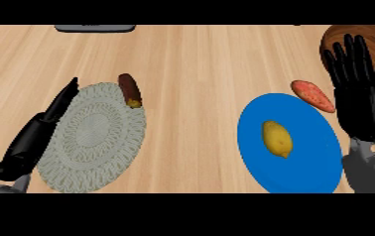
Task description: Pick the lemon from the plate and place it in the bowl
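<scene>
A light wooden counter carries a blue plate toward its right edge, a pale woven mat toward its left, a dark brown vegetable touching the mat's edge, and a reddish one by the plate's far rim

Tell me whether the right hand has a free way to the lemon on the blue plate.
Probably yes. The right hand is open just beyond the blue plate rim, and the lemon lies bare with nothing over it; the reddish item sits off to the side.
</scene>
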